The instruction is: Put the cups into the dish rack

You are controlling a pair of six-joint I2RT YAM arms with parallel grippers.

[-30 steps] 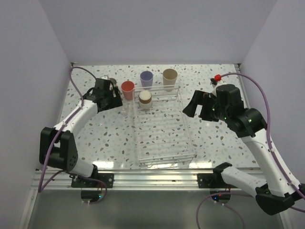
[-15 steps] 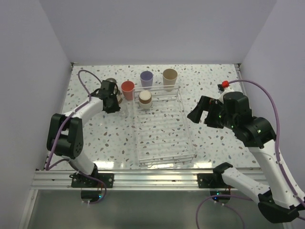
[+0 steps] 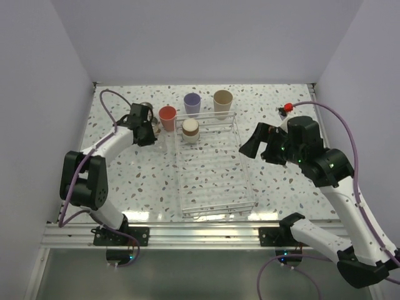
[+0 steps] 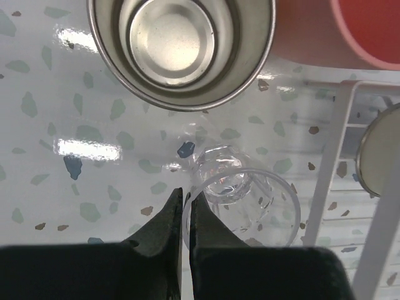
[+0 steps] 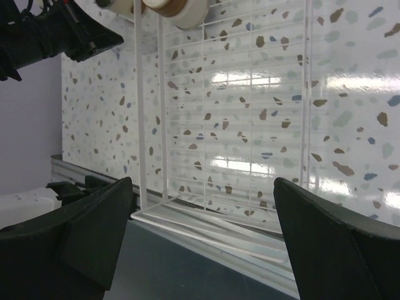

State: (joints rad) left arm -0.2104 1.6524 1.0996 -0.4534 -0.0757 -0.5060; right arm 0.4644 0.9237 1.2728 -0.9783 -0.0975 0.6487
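My left gripper (image 4: 186, 194) is shut, pinching the near rim of the tiny clear cup (image 4: 240, 194), which stands on the table. Just beyond it stands an upright grey cup (image 4: 178, 44), with the coral-red cup (image 4: 337, 31) to its right. From above, the left gripper (image 3: 145, 128) is left of the dish rack (image 3: 245, 164). The coral-red cup (image 3: 167, 117), lavender cup (image 3: 192, 103) and beige cup (image 3: 222, 103) stand behind the rack. A brown-grey cup (image 3: 190, 130) sits upside down in the rack's far end. My right gripper (image 3: 259, 142) hangs open beside the rack's right side.
The right wrist view looks along the rack (image 5: 225, 125) between my open right gripper (image 5: 203, 181), with the table's metal front rail (image 5: 81, 181) below. Walls close in the table on three sides. The rack's white wire wall (image 4: 331, 156) runs just right of the clear cup.
The left gripper has moved down and closed from open onto the clear cup's rim. The right arm has shifted slightly and stays open.
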